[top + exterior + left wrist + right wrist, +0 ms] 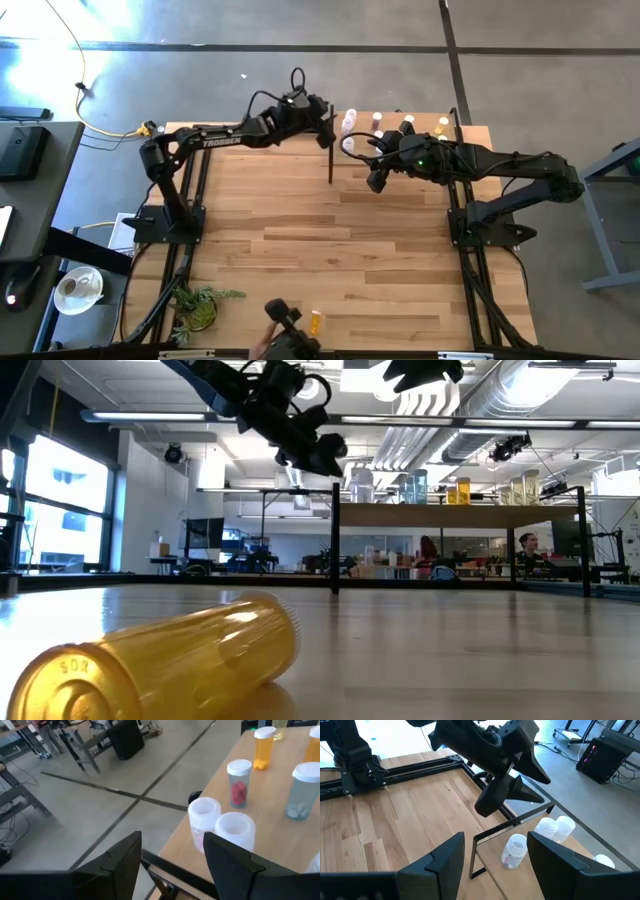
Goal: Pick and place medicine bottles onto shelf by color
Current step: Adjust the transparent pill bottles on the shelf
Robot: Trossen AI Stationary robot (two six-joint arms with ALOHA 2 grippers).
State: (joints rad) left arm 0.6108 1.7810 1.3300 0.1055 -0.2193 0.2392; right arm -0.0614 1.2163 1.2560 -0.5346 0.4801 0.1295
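The light-wood shelf (430, 128) stands on thin black posts at the table's far edge. Several white-capped medicine bottles stand on it: three pale ones (204, 817) at its left end, a clear one with red pills (239, 782), an orange one (264, 747) and a grey-teal one (303, 790). A yellow-orange bottle (160, 660) lies on its side near the table's near edge (316, 322). My left gripper (330, 112) hovers open and empty above the shelf's left end (172, 842). My right gripper (377, 180) is open and empty above the table, just in front of the shelf (495, 842).
A green plant (195, 305) sits at the near left corner. The low camera's mount (290, 335) stands at the near edge beside the lying bottle. Bare plank tabletop (330, 240) stretches between the shelf and the near edge. My two grippers are close together at the shelf's left end.
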